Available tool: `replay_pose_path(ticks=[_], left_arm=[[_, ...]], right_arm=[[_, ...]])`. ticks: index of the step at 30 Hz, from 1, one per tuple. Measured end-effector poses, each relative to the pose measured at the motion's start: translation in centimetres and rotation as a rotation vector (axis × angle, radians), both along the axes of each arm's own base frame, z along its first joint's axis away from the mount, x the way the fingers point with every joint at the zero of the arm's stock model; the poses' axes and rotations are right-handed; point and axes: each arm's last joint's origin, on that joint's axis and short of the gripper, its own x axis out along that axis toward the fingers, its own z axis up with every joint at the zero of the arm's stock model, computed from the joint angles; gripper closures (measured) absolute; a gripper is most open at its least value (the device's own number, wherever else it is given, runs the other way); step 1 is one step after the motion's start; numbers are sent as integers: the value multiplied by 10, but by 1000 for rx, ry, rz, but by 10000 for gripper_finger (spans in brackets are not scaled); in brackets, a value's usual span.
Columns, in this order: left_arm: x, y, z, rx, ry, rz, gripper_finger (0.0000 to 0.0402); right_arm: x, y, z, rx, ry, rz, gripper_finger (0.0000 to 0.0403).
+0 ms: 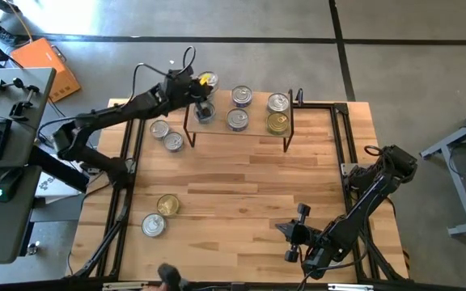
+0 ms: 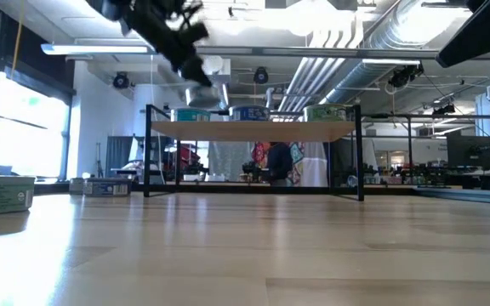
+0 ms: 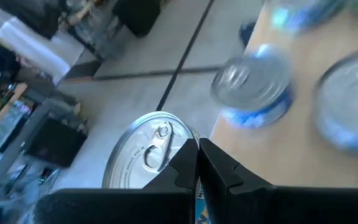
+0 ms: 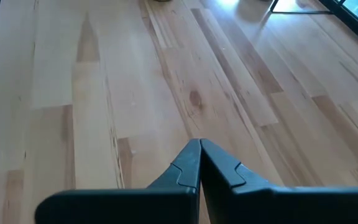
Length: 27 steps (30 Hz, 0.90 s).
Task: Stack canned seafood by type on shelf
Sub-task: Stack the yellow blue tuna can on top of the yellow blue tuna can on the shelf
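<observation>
The left hand hangs over the left end of the shelf, and in its wrist view the dark fingers meet tip to tip with nothing between them. A silver-topped tin with a pull-tab sits directly beneath them, so the hand is above this tin rather than beside it. From there the shelf runs to the right — its long axis left to right across the far side of the tabletop.

On the shelf stand more tins: two silver-topped ones near the middle and, at the right end, a silver one just behind a gold-topped one. Two silver tins wait on the tabletop just left of the shelf, and a gold one and a silver one lie at the near left.

All are short, flat, round metal cans, the lids smooth and shiny, some sides labelled blue. The shelf is a pale wood board on thin black legs.

The left arm is plainly the nearer to every loose tin. The right hand rests at the near right, fingers together, over bare wood.
</observation>
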Motion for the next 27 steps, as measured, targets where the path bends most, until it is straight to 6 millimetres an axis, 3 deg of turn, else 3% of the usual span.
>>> replay_pose_path(ticks=[4,9,27], left_arm=[[0,22,-17,-2,63,51,401],[-2,33,-30,-34,106,82,401],[3,15,-29,-83,121,28,401]], right_arm=[[0,0,0,11,-3,-9,402],[0,0,0,12,0,-8,402],[-1,-1,0,4,5,-8,402]])
